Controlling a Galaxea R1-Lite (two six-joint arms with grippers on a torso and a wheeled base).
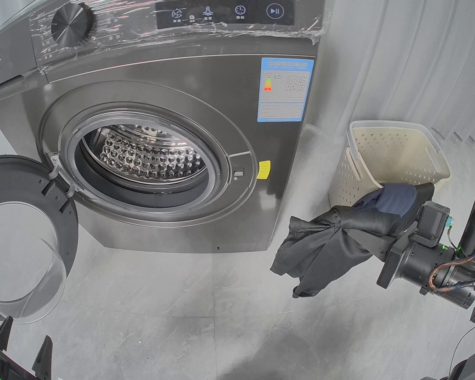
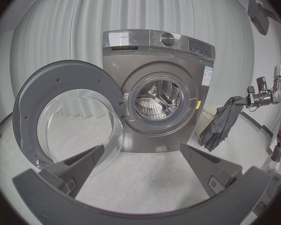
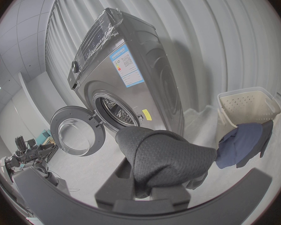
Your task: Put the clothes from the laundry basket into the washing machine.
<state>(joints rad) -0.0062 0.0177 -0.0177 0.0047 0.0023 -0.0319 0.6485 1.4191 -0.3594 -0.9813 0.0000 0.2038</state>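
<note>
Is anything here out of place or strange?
A blue garment hangs over the rim of the laundry basket, half outside. Wrinkled plastic film covers the washing machine panel. The right gripper grips a dark garment normally.

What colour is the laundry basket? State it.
The laundry basket is cream; head view shows it best.

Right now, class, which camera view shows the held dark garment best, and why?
The head view: the dark garment hangs full length beside the basket. The left wrist view shows it small and far off; the right wrist view shows a bunched fold up close.
</note>
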